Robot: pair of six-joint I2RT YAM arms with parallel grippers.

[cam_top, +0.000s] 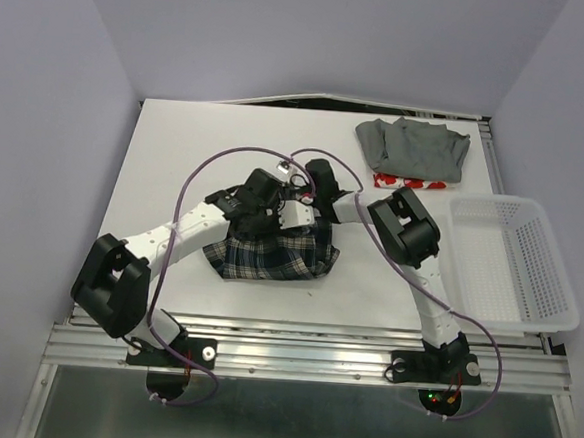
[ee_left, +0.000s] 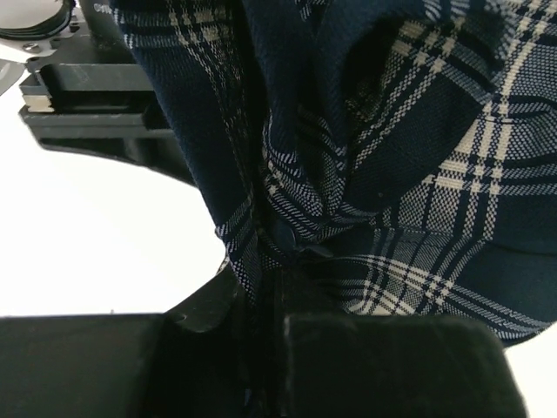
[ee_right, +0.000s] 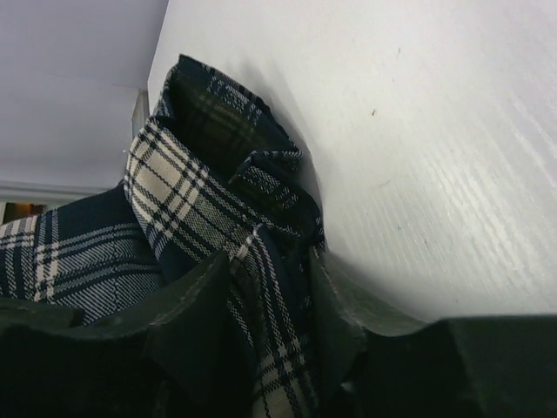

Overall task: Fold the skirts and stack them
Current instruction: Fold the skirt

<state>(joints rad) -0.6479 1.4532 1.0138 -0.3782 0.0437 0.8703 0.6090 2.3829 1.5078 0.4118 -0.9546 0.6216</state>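
The plaid skirt (cam_top: 269, 256) is matt woven cloth, its weave visibly coarse up close. The grey skirt (cam_top: 412, 147) is soft matt cloth. The basket (cam_top: 515, 260) is white plastic mesh. The desk (cam_top: 176, 151) is smooth matt white with faint grain. The front rail (cam_top: 302, 358) is ribbed metal.

White tabletop (cam_top: 176, 151), matte, faint wood grain in right wrist view. Pale lavender walls (cam_top: 39, 111) on three sides. Aluminium rail frame (cam_top: 303, 352) along near edge, dark grey surface (cam_top: 308, 421) below it. Dark gap (cam_top: 325, 102) behind table's back edge. Even diffuse light, soft shadows.
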